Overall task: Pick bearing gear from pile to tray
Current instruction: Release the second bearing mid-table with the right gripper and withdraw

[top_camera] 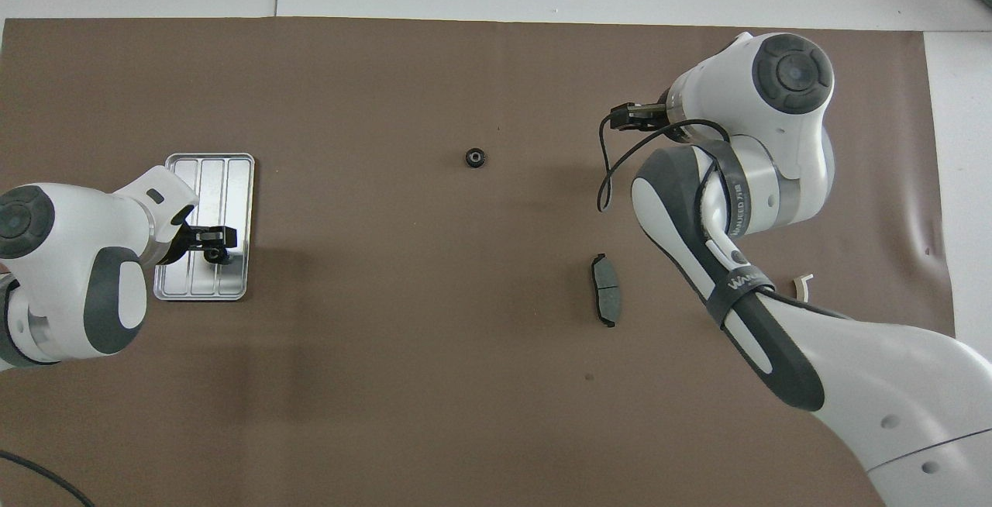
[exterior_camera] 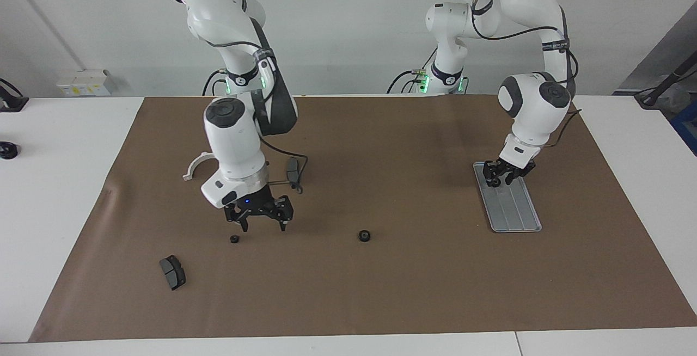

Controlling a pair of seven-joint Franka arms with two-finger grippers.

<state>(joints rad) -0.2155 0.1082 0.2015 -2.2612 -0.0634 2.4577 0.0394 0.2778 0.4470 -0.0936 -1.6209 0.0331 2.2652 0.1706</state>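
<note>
The silver tray [exterior_camera: 514, 209] [top_camera: 225, 174] lies toward the left arm's end of the table. My left gripper [exterior_camera: 503, 173] [top_camera: 211, 236] hangs low over its end nearer the robots, and a black bearing gear [exterior_camera: 494, 182] [top_camera: 213, 254] is at its tips. A second gear [exterior_camera: 364, 235] [top_camera: 475, 157] lies alone mid-mat. A third gear [exterior_camera: 234, 238] lies in the pile area, just below and beside my open, empty right gripper [exterior_camera: 263, 228]. The arm hides that gear in the overhead view.
Two dark pads [exterior_camera: 172, 272] [exterior_camera: 293, 171] [top_camera: 605, 299] and a white half-ring bracket [exterior_camera: 196, 165] lie toward the right arm's end, the bracket partly covered by the right arm. A small black object [exterior_camera: 8, 150] sits on the white table off the mat.
</note>
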